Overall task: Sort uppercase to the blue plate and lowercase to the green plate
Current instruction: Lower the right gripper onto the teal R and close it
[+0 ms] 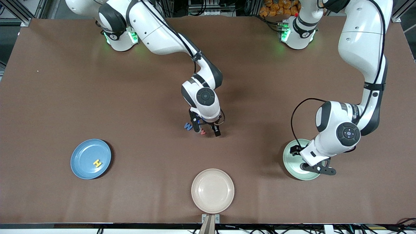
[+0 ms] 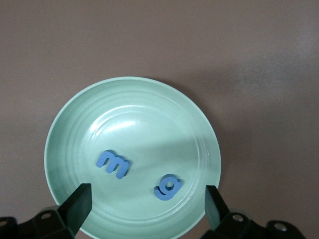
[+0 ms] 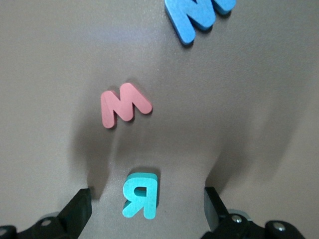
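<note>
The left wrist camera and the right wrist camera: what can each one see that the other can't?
Only the left wrist view shows the pale green plate, with the small blue foam m and blue foam g lying in it.

Only the right wrist view shows three foam letters on the bare table: a teal R, a red w and a blue W cut off at the edge.

Both show the brown table and their own open gripper, left and right, holding nothing.
</note>
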`<state>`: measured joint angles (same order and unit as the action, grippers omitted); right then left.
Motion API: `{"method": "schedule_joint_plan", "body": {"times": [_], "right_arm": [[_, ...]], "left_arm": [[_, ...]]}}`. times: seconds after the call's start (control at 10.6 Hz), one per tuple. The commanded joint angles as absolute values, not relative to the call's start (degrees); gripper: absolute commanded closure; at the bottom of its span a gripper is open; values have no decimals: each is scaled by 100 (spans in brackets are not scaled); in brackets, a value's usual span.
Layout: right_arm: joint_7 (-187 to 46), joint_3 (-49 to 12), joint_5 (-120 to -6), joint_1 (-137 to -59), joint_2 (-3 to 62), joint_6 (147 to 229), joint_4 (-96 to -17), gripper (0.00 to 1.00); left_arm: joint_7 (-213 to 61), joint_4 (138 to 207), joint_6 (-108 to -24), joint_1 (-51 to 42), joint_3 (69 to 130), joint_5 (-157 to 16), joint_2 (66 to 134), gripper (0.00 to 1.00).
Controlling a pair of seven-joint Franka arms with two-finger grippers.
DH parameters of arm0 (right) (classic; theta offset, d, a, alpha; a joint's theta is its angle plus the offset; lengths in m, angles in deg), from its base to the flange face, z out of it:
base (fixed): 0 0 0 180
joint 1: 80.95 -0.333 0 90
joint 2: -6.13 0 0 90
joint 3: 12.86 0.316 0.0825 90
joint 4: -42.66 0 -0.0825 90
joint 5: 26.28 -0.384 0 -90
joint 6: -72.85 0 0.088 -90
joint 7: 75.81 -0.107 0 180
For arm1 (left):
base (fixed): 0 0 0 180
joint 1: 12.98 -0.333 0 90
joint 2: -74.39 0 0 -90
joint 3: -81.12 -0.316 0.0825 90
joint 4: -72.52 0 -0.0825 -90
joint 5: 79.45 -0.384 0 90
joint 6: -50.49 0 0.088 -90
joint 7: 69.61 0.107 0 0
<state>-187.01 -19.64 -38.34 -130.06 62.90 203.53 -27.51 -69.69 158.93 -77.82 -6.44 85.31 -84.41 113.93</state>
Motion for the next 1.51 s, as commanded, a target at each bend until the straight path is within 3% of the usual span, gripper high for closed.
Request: {"method": "schedule_joint_plan", "body": {"times": [0.0, 0.19, 0.28, 0.95, 1.42], "right_arm": [[-18875, -1963, -3692, -13026, 6300, 20355, -2712, 4], [-18875, -1963, -3648, -13034, 6300, 20355, -2721, 81], [-18867, -1963, -3648, -13034, 6300, 20363, -2721, 100], [-18438, -1954, -3235, -12956, 6047, 20188, -2721, 100], [-15700, -1981, -3218, -11920, 5545, 18380, -2668, 100]], "left_arm": [[-6908, 15926, -7783, -612, 8499, -8402, 11368, 0], [-6908, 15926, -7783, -612, 8499, -8393, 11368, 0], [-6908, 15926, -7783, -612, 8499, -8402, 11368, 0], [-6995, 15926, -7783, -603, 8517, -8393, 11368, 0], [-8276, 15883, -7783, -165, 8833, -8332, 11333, 0]]}}
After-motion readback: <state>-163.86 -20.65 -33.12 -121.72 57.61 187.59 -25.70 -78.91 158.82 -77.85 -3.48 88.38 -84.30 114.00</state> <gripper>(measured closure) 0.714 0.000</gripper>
